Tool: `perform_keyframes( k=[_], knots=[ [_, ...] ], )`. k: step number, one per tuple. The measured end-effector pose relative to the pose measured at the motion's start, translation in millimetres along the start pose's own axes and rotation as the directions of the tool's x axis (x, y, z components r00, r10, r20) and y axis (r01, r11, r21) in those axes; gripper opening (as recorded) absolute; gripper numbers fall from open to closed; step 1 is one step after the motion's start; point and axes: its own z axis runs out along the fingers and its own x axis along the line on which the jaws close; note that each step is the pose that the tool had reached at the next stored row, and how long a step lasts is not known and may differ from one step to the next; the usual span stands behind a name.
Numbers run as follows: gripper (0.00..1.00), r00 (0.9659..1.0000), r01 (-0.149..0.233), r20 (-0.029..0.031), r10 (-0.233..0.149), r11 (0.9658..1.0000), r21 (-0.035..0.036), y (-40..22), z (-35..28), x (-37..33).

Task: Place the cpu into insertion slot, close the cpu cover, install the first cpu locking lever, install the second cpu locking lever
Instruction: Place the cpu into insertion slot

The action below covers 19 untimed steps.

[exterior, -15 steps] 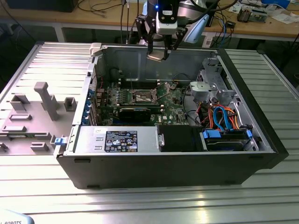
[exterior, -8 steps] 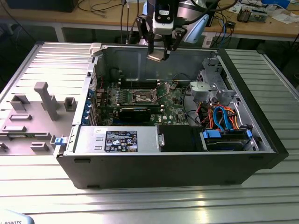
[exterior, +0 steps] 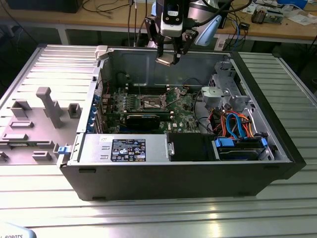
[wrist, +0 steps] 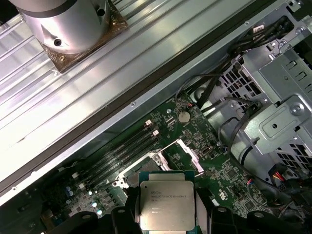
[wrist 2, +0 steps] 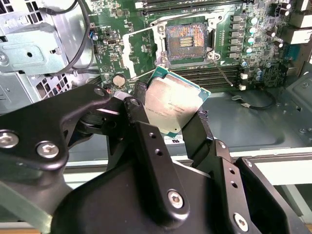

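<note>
My gripper (exterior: 168,60) hangs above the open computer case, shut on the cpu (exterior: 166,61), a small square chip with a silver-grey top. In both wrist views the cpu (wrist 2: 170,105) (wrist: 167,204) sits between the black fingers (wrist 2: 139,105), held by two opposite edges. The insertion slot (wrist 2: 187,41) (exterior: 151,102) lies uncovered on the green motherboard (wrist 2: 243,29) below, its dark pin field showing. The cpu cover (wrist 2: 136,48) (wrist: 187,153) stands flipped open beside the slot. The cpu is well above the slot and touches nothing on the board.
A metal drive cage (exterior: 223,96) with orange and blue cables (exterior: 235,124) fills the case towards the exterior view's right. A black expansion card (exterior: 143,119) and the power supply (exterior: 124,148) lie nearer the front. A grey fixture plate (exterior: 34,124) sits outside the case.
</note>
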Motion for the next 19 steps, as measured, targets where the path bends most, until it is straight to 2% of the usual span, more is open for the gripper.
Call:
perform_keyframes(
  k=[9, 13, 16, 19],
  knots=[
    [0.54, 1.0, -0.003, 0.0003, 0.003, 1.0, 0.0, 0.0, 0.0, 0.0],
    [0.54, 0.9988, -0.048, 0.0043, 0.048, 0.9988, -0.0011, 0.0, 0.1, 0.0],
    [0.54, 0.9954, -0.095, 0.0084, 0.095, 0.9954, -0.0022, 0.0, 0.2, 0.0],
    [0.54, 0.9951, -0.099, 0.0087, 0.099, 0.9951, -0.0024, 0.0, 0.2, 0.0]
  ],
)
